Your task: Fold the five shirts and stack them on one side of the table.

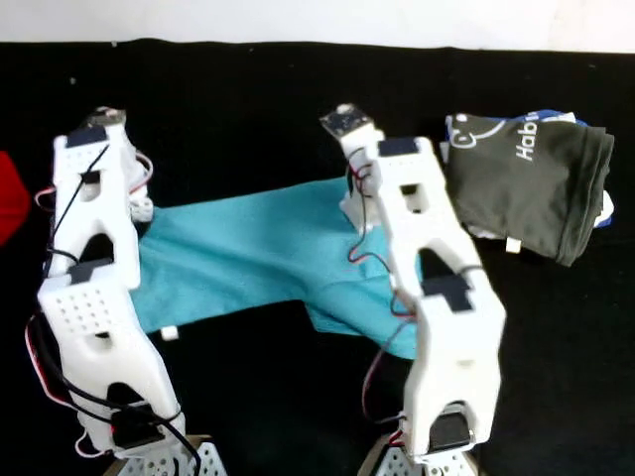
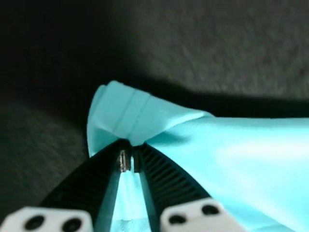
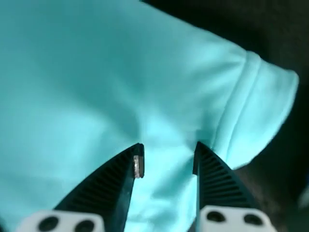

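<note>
A teal shirt [image 1: 248, 258] lies spread across the middle of the black table [image 1: 248, 99], stretched between the two white arms. In the left wrist view my left gripper [image 2: 129, 153] is shut on a hemmed corner of the teal shirt [image 2: 130, 113], which bunches just beyond the fingertips. My right gripper [image 3: 168, 157] is open over the teal shirt [image 3: 72, 87], its fingers just above the cloth beside a stitched hem [image 3: 251, 96]. From above, the left gripper [image 1: 139, 210] is at the shirt's left end and the right gripper [image 1: 355, 213] at its far right part.
A folded dark grey shirt [image 1: 526, 183] lies at the back right on top of a blue and white one [image 1: 551, 117]. A red cloth [image 1: 10, 203] pokes in at the left edge. Bare black table lies behind and in front of the teal shirt.
</note>
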### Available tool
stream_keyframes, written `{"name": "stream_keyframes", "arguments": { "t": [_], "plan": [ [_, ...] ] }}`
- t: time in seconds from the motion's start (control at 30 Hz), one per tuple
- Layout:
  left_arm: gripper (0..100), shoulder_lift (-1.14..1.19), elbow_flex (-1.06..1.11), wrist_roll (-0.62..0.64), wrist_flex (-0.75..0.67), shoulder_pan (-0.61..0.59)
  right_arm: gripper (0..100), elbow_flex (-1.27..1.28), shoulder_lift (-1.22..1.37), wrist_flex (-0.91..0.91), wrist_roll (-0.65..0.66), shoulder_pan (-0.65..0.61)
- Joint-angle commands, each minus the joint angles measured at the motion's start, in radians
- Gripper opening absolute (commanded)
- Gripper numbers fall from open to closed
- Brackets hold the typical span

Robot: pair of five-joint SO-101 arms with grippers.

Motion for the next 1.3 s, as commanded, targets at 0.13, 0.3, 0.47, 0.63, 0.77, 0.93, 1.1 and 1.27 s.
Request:
{"name": "stream_keyframes", "arguments": {
  "t": [0.13, 0.3, 0.47, 0.63, 0.77, 0.93, 1.1, 1.27],
  "plan": [
    [2, 0.137, -0.410, 0.003, 0.129, -0.025, 17.0, -0.461, 0.306, 0.067, -0.008, 0.061],
    [4, 0.214, -0.625, 0.009, 0.269, -0.027, 17.0, -0.746, 0.366, 0.266, -0.008, 0.062],
    [14, 0.220, -0.826, 0.057, 0.373, -0.018, 17.2, -0.974, 0.374, 0.390, -0.008, 0.050],
    [14, 0.251, -0.846, 0.084, 0.315, 0.027, 17.2, -1.010, 0.392, 0.371, -0.008, 0.027],
    [14, 0.352, -0.816, 0.112, 0.242, 0.033, 17.2, -1.010, 0.486, 0.314, -0.008, 0.022],
    [14, 0.463, -0.842, 0.109, 0.222, -0.027, 17.2, -1.032, 0.584, 0.280, -0.006, 0.082],
    [14, 0.472, -0.917, 0.110, 0.232, -0.079, 17.2, -1.095, 0.579, 0.298, -0.006, 0.137],
    [14, 0.472, -1.109, 0.112, 0.407, -0.061, 17.2, -1.353, 0.579, 0.509, -0.006, 0.111]
  ]
}}
